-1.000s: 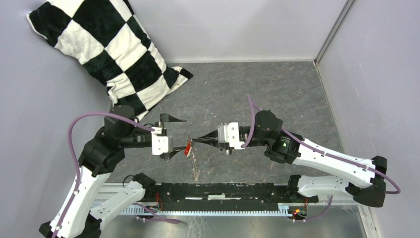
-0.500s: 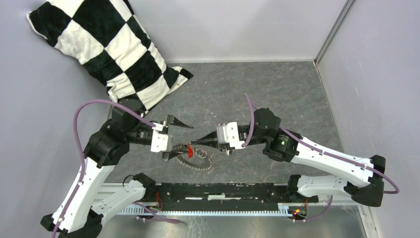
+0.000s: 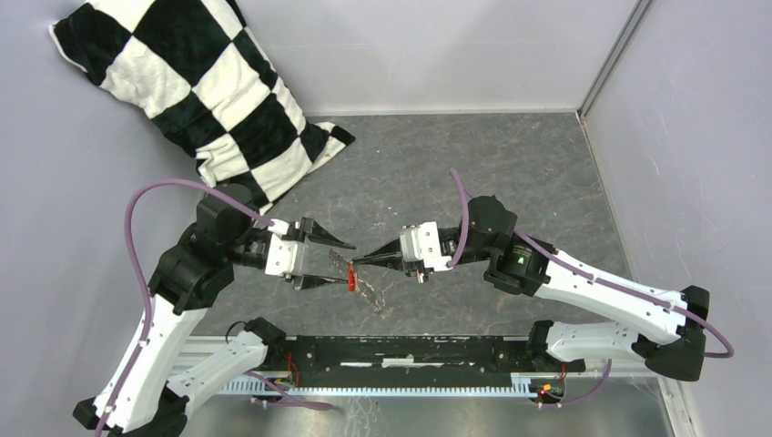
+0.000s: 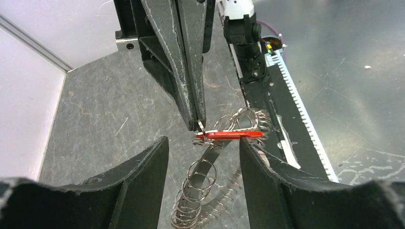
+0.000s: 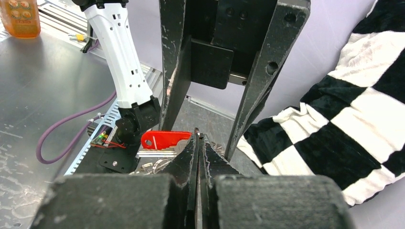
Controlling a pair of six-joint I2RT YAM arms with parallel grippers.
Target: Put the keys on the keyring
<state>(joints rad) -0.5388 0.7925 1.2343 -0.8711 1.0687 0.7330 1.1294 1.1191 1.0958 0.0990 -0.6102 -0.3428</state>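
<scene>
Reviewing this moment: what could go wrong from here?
The right gripper pinches the keys only at its very tips; a slip would drop them and the keyring dangling below. The left gripper, jaws open, flanks the red head closely; closing could knock it loose or strike the right gripper.

The counter (image 3: 510, 173) is a dark grey slab with pale marbled veins, walled at 9, 12 and 3 o'clock. At 10 o'clock a black-and-white checkered pillow (image 3: 200, 91) rests its lower corner on the slab, with the rest propped up against the wall. Along 6 o'clock a black rail (image 3: 410, 350) edges it. Near the centre hangs the keyring (image 3: 369, 293). Whether its lower end touches the slab cannot be told.
</scene>
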